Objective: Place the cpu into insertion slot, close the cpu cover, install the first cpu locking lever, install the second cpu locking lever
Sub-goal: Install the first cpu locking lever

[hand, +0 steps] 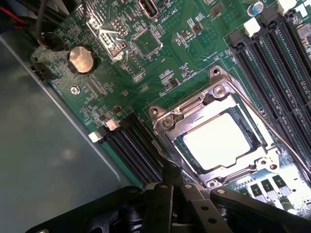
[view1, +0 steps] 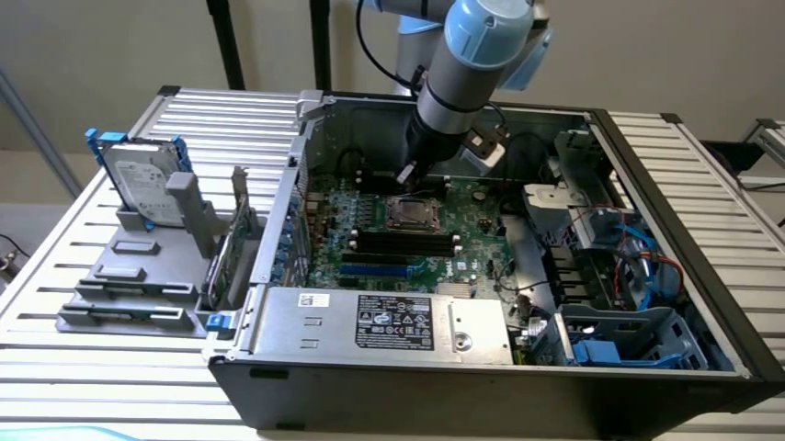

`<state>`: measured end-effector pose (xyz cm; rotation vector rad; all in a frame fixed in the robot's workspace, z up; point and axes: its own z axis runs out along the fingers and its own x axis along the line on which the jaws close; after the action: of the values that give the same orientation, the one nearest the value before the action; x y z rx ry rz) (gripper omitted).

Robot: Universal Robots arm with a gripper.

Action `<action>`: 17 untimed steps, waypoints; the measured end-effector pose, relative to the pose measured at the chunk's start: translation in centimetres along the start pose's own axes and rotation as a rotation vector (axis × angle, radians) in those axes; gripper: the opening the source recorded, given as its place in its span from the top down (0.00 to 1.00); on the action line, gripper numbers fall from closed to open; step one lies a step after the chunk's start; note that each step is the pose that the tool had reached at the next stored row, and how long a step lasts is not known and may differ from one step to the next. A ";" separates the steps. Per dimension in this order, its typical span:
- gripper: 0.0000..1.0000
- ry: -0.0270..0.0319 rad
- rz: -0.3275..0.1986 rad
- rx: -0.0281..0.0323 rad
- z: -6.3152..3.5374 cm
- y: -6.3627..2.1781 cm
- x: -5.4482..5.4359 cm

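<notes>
The cpu (hand: 217, 141) lies flat in the insertion slot (view1: 411, 213), its pale face showing through the window of the cpu cover (hand: 212, 99), which is down over it. One thin locking lever (hand: 272, 131) runs along the socket's side by the memory slots. A second thin lever (hand: 159, 151) runs along the opposite side toward my fingertips. My gripper (hand: 170, 177) is shut, its tip at that lever's end beside the socket; I cannot tell whether it touches. In the exterior view the gripper (view1: 405, 175) hangs just behind the socket on the green motherboard (view1: 479, 220).
Black memory slots (view1: 405, 243) flank the socket. A grey power-supply box (view1: 381, 322) sits at the case front and a blue drive cage (view1: 626, 340) at the exterior view's right. A hard drive (view1: 142, 188) stands outside the case. A coin cell (hand: 81, 59) lies on the board.
</notes>
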<state>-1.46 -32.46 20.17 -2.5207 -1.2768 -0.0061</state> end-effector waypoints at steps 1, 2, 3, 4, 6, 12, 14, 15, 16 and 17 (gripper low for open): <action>0.89 0.0000 0.000 0.0000 0.03 0.01 0.0; 0.89 0.0000 0.000 0.0001 0.06 0.01 0.0; 0.89 -0.0001 -0.001 0.0001 0.08 0.02 0.0; 0.89 -0.0002 -0.001 0.0002 0.12 0.03 0.0; 0.89 -0.0004 -0.002 0.0003 0.18 0.05 0.0; 0.89 -0.0015 -0.005 0.0009 0.35 0.18 0.0; 0.89 -0.0018 -0.007 0.0011 0.40 0.26 0.0; 0.89 -0.0020 -0.007 0.0011 0.42 0.29 0.1; 0.89 -0.0021 -0.007 0.0011 0.43 0.32 0.1; 0.89 -0.0021 -0.007 0.0011 0.44 0.35 0.1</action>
<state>-1.19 -32.45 19.67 -2.5158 -1.2863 -0.0044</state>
